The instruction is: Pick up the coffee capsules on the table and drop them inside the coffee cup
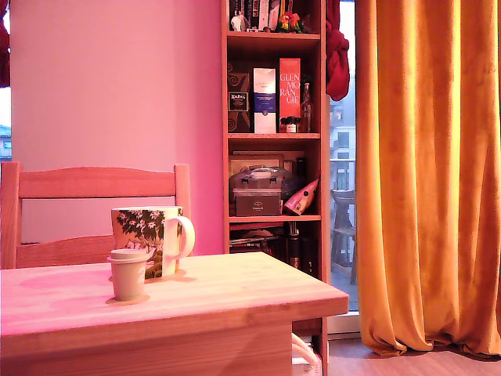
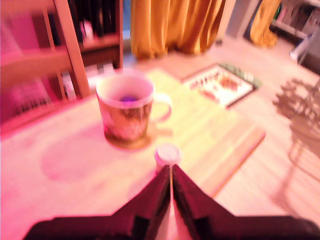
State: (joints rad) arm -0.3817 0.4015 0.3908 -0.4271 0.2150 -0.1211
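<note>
A small pale beige coffee capsule point(image 1: 128, 274) stands upright on the light wooden table point(image 1: 235, 294), just in front of the coffee cup point(image 1: 149, 239), a white mug with green foliage print whose handle points to the exterior view's right. The blurred wrist view looks down on the cup point(image 2: 127, 107), which has something dark inside it. The capsule point(image 2: 167, 154) stands on the table point(image 2: 60, 160) between the cup and my gripper point(image 2: 170, 172). My dark fingers point(image 2: 187, 197) are pressed together, shut on nothing, their tips well above and away from the capsule. The exterior view does not show the gripper.
A wooden chair point(image 1: 94, 184) stands behind the table. A bookshelf point(image 1: 274, 117) with boxes and bottles and an orange curtain point(image 1: 427, 172) fill the exterior view's right. The table's edge point(image 2: 235, 150) drops to the floor near the capsule, with a patterned rug point(image 2: 220, 85) beyond.
</note>
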